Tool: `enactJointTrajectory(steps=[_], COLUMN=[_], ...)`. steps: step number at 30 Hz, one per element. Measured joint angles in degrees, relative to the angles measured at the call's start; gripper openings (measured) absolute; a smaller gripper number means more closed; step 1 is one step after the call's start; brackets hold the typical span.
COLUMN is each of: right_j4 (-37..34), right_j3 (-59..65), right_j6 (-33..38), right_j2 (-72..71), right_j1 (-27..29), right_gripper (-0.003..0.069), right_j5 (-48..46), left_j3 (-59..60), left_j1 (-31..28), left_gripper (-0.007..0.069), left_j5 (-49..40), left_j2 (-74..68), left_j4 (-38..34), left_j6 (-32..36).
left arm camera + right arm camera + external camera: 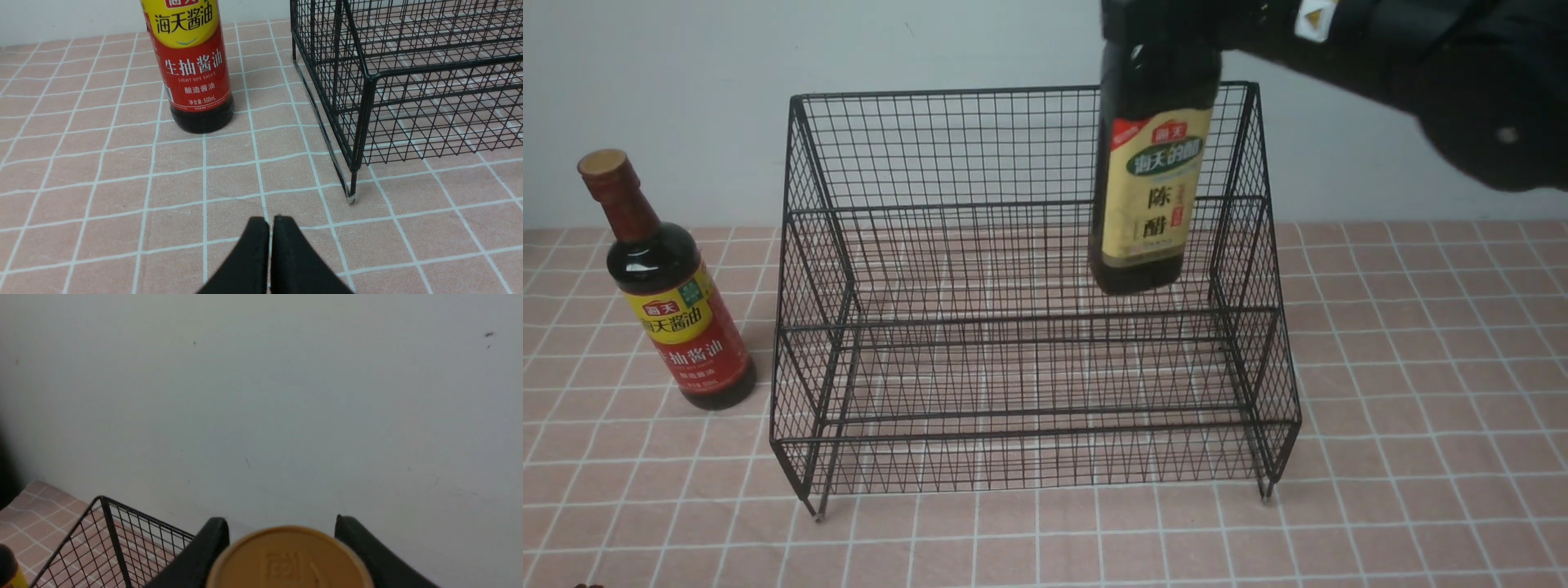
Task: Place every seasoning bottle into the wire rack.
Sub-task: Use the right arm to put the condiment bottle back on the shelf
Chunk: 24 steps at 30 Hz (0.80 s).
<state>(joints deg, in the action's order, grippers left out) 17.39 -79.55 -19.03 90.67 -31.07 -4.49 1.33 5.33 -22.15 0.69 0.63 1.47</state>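
The black wire rack stands mid-table. My right gripper is shut on the top of the broad dark bottle with the beige label and holds it upright in the air over the rack's right part, above the upper shelf. In the right wrist view its gold cap sits between my fingers. The slim bottle with the red-and-yellow label stands on the table left of the rack; it also shows in the left wrist view. My left gripper is shut and empty, low over the table in front of it.
A pink checked cloth covers the table. A pale wall rises right behind the rack. The rack's near-left foot stands close to my left gripper.
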Motion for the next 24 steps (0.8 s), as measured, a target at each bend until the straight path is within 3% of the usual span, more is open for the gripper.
enactJointTrajectory(steps=[15,24], right_j4=[-3.0,-6.8], right_j3=[-0.2,-1.0], right_j6=[-1.1,-0.5], right_j2=[1.1,3.3], right_j1=[0.2,0.2], right_gripper=[0.0311,0.0311], right_j5=[-26.0,-28.6], left_j3=[0.0,0.0], left_j1=[0.0,0.0], left_gripper=[-0.0007,-0.0007], left_j5=[0.0,0.0], left_j2=[0.0,0.0], left_j4=[0.0,0.0], left_j6=[0.0,0.0])
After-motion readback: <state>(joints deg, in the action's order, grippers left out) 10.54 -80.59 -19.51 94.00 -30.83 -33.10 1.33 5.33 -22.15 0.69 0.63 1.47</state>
